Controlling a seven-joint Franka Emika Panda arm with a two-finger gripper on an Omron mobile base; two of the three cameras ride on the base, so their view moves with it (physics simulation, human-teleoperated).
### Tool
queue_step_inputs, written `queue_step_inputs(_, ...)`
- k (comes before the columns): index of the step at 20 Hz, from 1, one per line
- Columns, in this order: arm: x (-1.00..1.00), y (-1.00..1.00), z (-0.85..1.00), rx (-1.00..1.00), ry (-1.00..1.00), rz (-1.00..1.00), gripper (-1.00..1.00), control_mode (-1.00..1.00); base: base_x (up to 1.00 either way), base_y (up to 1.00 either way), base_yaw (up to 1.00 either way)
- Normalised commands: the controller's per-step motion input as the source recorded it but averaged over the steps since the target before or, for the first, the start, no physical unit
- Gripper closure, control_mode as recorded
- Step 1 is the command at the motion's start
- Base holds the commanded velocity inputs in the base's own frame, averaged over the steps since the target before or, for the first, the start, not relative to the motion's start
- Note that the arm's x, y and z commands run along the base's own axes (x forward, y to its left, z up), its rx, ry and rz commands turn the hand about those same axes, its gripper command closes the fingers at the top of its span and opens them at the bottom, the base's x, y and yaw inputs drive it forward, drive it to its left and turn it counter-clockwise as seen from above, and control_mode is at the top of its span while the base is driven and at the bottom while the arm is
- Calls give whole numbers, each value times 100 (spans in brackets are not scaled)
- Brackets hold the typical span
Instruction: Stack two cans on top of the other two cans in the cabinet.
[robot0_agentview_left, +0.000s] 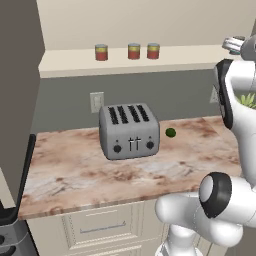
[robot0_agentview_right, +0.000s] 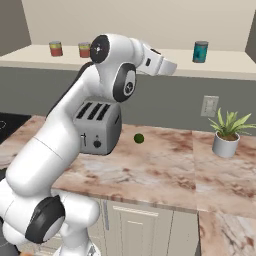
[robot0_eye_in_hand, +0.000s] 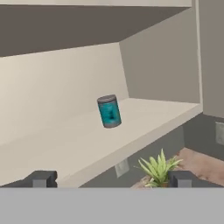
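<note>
Three red cans with yellow-green bands are seen standing upright on the cream shelf board (robot0_agentview_left: 180, 59) of the cabinet in the left base view: one (robot0_agentview_left: 101, 52) stands apart to the left, while the other two (robot0_agentview_left: 134, 51) (robot0_agentview_left: 153, 50) are placed just beside each other without touching. The teal-blue can (robot0_agentview_right: 200, 51) is set well apart from them toward the right end of the same shelf, upright, near the side wall of the recess. In the hand view the gripper (robot0_eye_in_hand: 111, 178) is held wide open with nothing between its fingertips (robot0_eye_in_hand: 40, 178), and it is pointed along the shelf toward the teal-blue can, from which it is kept well apart. On the marbled tabletop (robot0_agentview_left: 75, 170) below the cabinet a grey four-slot toaster (robot0_agentview_left: 128, 131) is seen, with a small dark green round object (robot0_agentview_left: 170, 132) lying just to its right. A potted plant (robot0_agentview_right: 227, 133) in a pale pot stands farther right on the tabletop, beneath a wall outlet (robot0_agentview_right: 209, 106). No can is stacked on another
</note>
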Motion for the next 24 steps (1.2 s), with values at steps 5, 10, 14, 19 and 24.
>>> queue_step_inputs(5, 26, 0, 0, 0, 0, 0, -100, -100, 0, 0, 0)
queue_step_inputs(10, 18, -11, 0, 0, 0, 2, -100, -100, 0, 0, 0)
queue_step_inputs(14, 19, -2, 0, 0, 0, 1, -100, -100, 0, 0, 0)
queue_step_inputs(19, 22, -15, 0, 0, 0, 1, -100, -100, 0, 0, 0)
queue_step_inputs(24, 15, -28, 0, -1, 0, 6, -100, -100, 0, 0, 0)
